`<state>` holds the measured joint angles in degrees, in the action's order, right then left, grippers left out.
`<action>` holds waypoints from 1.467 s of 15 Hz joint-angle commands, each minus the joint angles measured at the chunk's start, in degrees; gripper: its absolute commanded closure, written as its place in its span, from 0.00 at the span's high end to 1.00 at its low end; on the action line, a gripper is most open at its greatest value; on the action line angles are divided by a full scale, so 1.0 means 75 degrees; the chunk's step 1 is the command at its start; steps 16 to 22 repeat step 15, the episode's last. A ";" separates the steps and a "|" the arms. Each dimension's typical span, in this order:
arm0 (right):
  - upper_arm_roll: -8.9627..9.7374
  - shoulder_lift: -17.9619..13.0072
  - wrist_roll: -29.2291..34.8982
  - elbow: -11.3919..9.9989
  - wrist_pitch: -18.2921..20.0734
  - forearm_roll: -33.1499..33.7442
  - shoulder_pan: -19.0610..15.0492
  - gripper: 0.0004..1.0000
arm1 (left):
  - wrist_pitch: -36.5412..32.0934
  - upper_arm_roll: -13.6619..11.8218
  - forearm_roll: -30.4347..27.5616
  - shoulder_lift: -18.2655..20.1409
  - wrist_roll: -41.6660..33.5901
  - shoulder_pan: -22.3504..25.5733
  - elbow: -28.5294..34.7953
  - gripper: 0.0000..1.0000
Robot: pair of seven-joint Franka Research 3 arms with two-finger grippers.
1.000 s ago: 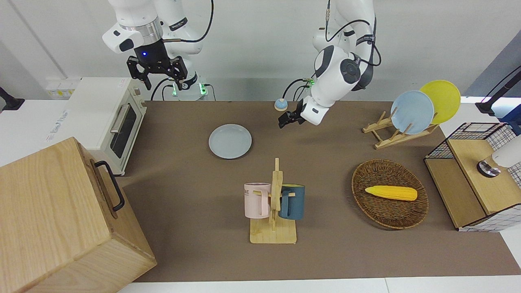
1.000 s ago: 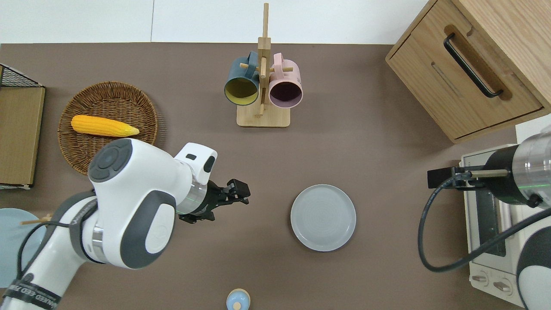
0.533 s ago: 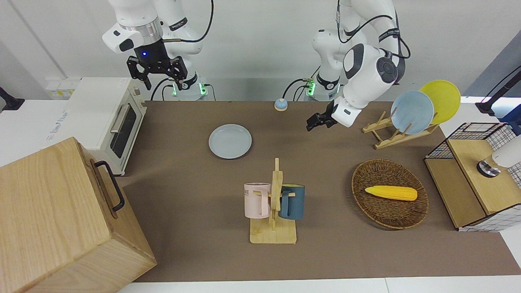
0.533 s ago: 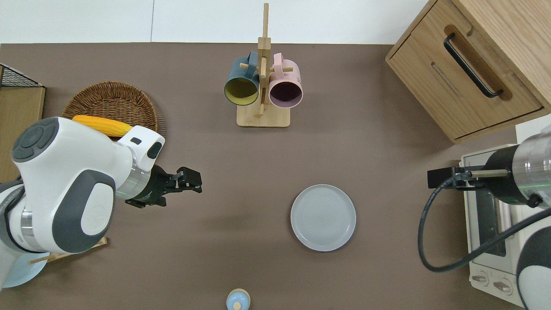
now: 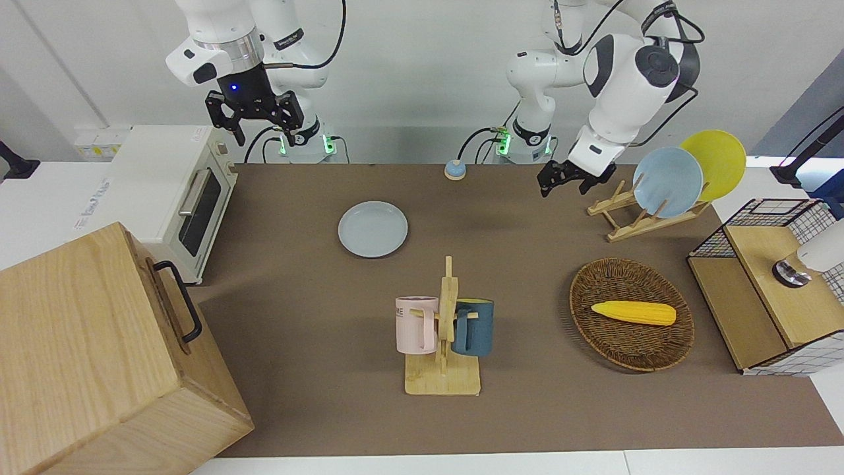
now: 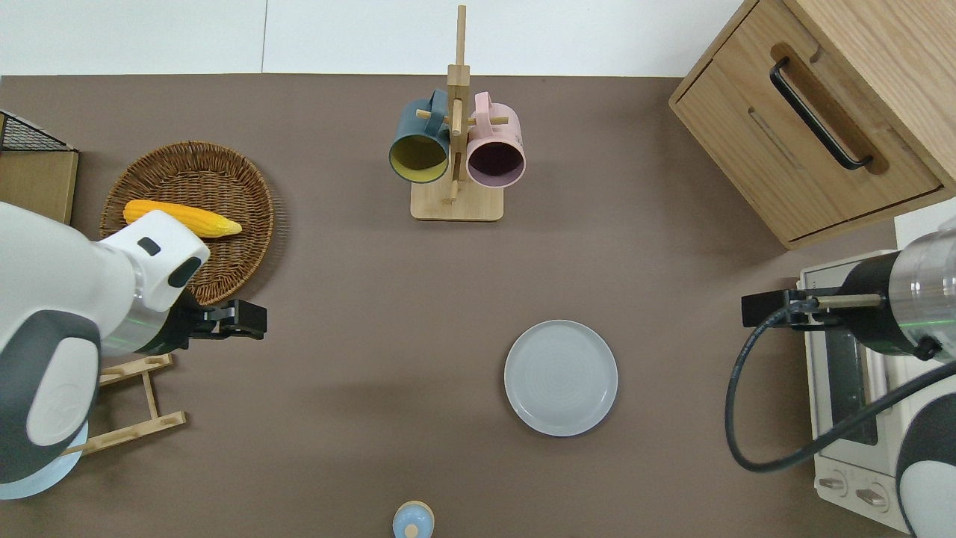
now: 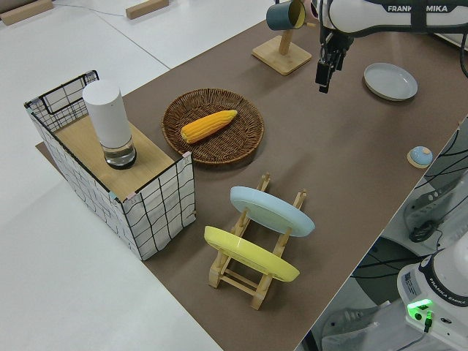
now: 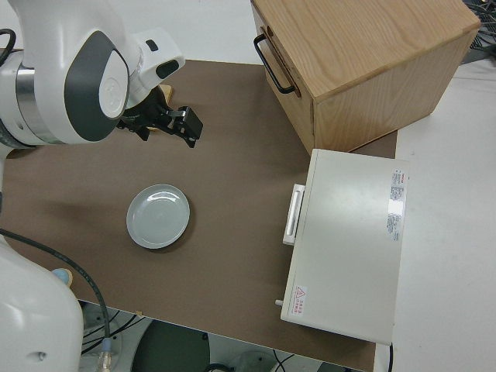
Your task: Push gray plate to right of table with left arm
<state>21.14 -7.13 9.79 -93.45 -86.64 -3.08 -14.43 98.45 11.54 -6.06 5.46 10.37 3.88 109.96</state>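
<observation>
The table point(image 5: 316, 422) carried a wooden box point(image 5: 99, 356) and a toaster oven point(image 5: 175, 191) at my right arm's end, a wicker basket point(image 5: 616, 346) holding a corn cob point(image 5: 633, 312) toward my left arm's end. My left arm point(image 5: 623, 72) hung in the air. The gray plate point(image 6: 561, 377) lay flat on the table, nearer to me than the mug rack point(image 6: 455, 119) and well apart from my left claw point(image 6: 250, 321), which hovered over bare table just beside the basket; its fingers were wide apart. My right arm was parked.
</observation>
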 commanded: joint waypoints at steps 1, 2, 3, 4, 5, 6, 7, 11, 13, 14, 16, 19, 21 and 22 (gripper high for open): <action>0.0111 -0.0209 0.0078 -0.0208 -0.0002 -0.0164 -0.0185 1.00 | -0.0446 0.0126 0.0491 0.0033 -0.0830 0.0526 -0.0621 0.99; 0.0111 -0.0209 0.0089 -0.0208 -0.0002 -0.0164 -0.0185 1.00 | -0.0447 0.0045 0.0492 0.0033 -0.0901 0.0526 -0.0669 0.99; 0.0111 -0.0209 0.0078 -0.0208 -0.0002 -0.0164 -0.0185 1.00 | -0.0447 -0.0014 0.0492 0.0033 -0.0902 0.0526 -0.0692 0.99; 0.0111 -0.0209 0.0078 -0.0208 -0.0002 -0.0164 -0.0185 1.00 | -0.0447 -0.0073 0.0492 0.0080 -0.0902 0.0515 -0.0704 0.99; 0.0111 -0.0209 0.0089 -0.0208 -0.0002 -0.0164 -0.0185 1.00 | -0.0447 -0.0108 0.0503 0.0080 -0.0902 0.0503 -0.0716 0.99; 0.0111 -0.0209 0.0078 -0.0208 -0.0002 -0.0164 -0.0185 1.00 | -0.0447 -0.0109 0.0503 0.0092 -0.0902 0.0503 -0.0751 0.99; 0.0111 -0.0209 0.0089 -0.0208 -0.0002 -0.0164 -0.0185 1.00 | -0.0458 -0.0109 0.0492 0.0092 -0.0902 0.0503 -0.0914 0.99; 0.0111 -0.0209 0.0078 -0.0208 -0.0002 -0.0164 -0.0185 1.00 | -0.0693 -0.0062 0.0492 0.0080 -0.0914 0.0514 -0.1314 0.99; 0.0111 -0.0209 0.0078 -0.0208 -0.0002 -0.0164 -0.0185 1.00 | -0.0693 -0.0073 0.0492 0.0080 -0.0914 0.0503 -0.1314 0.99; 0.0111 -0.0209 0.0078 -0.0208 -0.0002 -0.0164 -0.0185 1.00 | -0.0693 -0.0073 0.0492 0.0080 -0.0914 0.0503 -0.1314 0.99; 0.0111 -0.0209 0.0078 -0.0208 -0.0002 -0.0164 -0.0185 1.00 | -0.0693 -0.0073 0.0492 0.0080 -0.0902 0.0491 -0.1314 0.99; 0.0111 -0.0209 0.0078 -0.0208 -0.0002 -0.0164 -0.0185 1.00 | -0.0693 -0.0073 0.0492 0.0080 -0.0902 0.0491 -0.1314 0.99; 0.0111 -0.0209 0.0078 -0.0208 -0.0002 -0.0164 -0.0185 1.00 | -0.0693 -0.0073 0.0492 0.0080 -0.0902 0.0491 -0.1314 0.99; 0.0111 -0.0209 0.0078 -0.0208 -0.0002 -0.0164 -0.0185 1.00 | -0.0693 -0.0073 0.0492 0.0080 -0.0902 0.0491 -0.1314 0.99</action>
